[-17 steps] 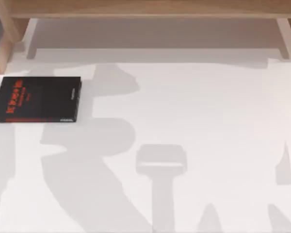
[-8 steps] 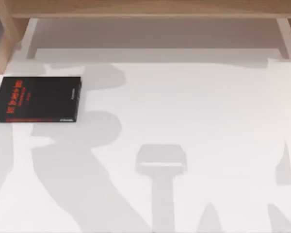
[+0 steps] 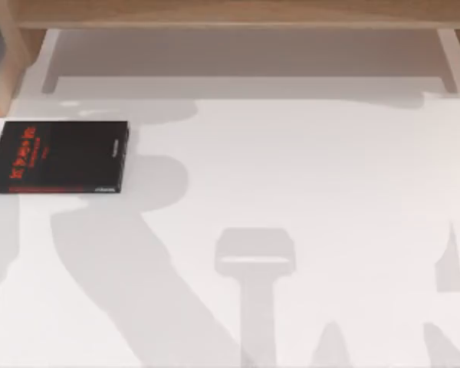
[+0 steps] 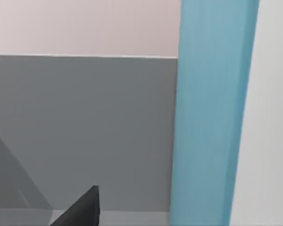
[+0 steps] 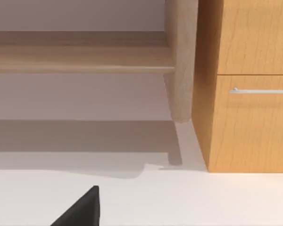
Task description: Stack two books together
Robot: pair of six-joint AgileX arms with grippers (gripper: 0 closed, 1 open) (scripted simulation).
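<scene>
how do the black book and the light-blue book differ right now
Colour: the black book has a dark cover with red lettering; the light-blue book shows a plain blue face with no lettering visible. Pose: the black book lies flat on the white table near its left edge; the light-blue book appears as a tall upright band close to the left wrist camera. Sizes cannot be compared from these views.

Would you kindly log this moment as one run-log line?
task: stack two books | flat black book with red lettering: on white table, top view's left | light-blue upright panel: close in left wrist view | stack: not yet made
</scene>
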